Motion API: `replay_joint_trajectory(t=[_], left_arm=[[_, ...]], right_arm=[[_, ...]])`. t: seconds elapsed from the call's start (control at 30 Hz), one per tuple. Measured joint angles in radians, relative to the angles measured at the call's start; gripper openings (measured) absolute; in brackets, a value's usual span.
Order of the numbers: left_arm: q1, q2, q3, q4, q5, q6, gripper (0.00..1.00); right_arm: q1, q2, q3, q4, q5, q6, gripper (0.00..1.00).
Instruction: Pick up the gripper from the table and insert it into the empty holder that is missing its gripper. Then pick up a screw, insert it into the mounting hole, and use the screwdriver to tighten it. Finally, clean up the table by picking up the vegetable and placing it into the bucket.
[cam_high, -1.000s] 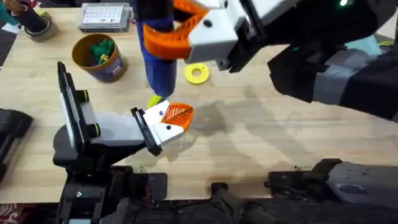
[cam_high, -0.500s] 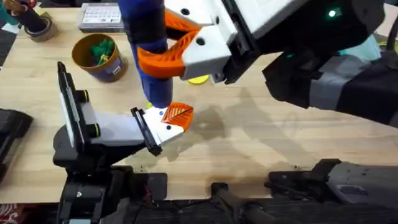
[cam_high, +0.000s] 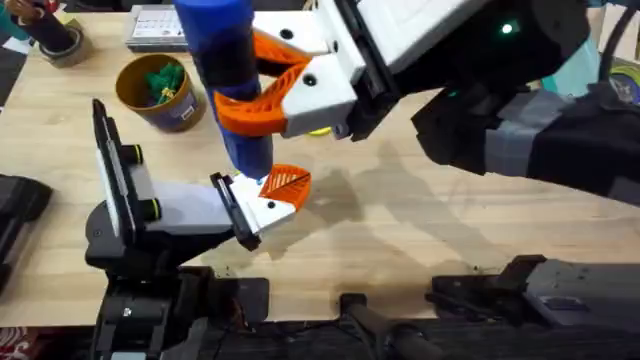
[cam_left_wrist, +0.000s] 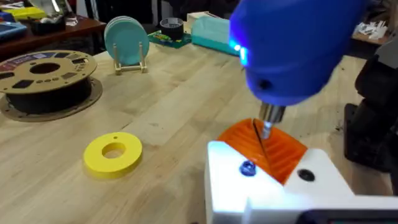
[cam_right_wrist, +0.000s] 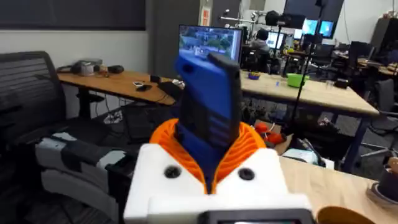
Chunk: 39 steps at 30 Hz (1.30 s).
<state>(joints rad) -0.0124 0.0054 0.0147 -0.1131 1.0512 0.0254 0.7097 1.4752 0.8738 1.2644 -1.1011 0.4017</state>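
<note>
**Screwdriver held upright over the orange finger at mid-table**

The screwdriver (cam_high: 232, 90), a smooth blue cylinder with a thin metal tip, stands nearly vertical above the middle of the wooden table (cam_high: 420, 240). In the left wrist view its tip (cam_left_wrist: 266, 129) comes down onto the ribbed face of the gripper (cam_left_wrist: 268, 149), the orange wedge, just behind a small blue screw head (cam_left_wrist: 247, 168) set in the white block of the holder (cam_left_wrist: 273, 186). Whether the tip actually touches the ribs is hard to judge from this angle.

The right gripper (cam_high: 262, 92) is pinched around the screwdriver's barrel, its orange ribbed pads (cam_high: 250, 112) pressed against the blue plastic on both sides; the right wrist view shows the barrel (cam_right_wrist: 208, 118) rising between them. The left gripper (cam_high: 272, 196) lies low on the table with white fingers and an orange wedge at its end; how far it is parted I cannot tell.

Just behind the screwdriver sits a flat yellow ring-shaped disc (cam_left_wrist: 113, 154). The bucket (cam_high: 158, 92), a round mustard-brown can with a dark band, stands toward the far left with a darker green leafy bunch (cam_high: 163, 82) inside. To the right of the wedge the tabletop is bare wood, shadowed by the right arm (cam_high: 520, 110). A filament spool (cam_left_wrist: 43, 81) rests near the table's far edge.
</note>
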Motion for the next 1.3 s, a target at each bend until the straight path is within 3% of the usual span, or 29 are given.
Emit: replay_joint_trajectory(t=[1.3], left_arm=[[0.000, 0.000, 0.000, 0.000, 0.000, 0.000, 0.007]], right_arm=[[0.014, 0.024, 0.000, -0.031, -0.034, -0.086, 0.023]])
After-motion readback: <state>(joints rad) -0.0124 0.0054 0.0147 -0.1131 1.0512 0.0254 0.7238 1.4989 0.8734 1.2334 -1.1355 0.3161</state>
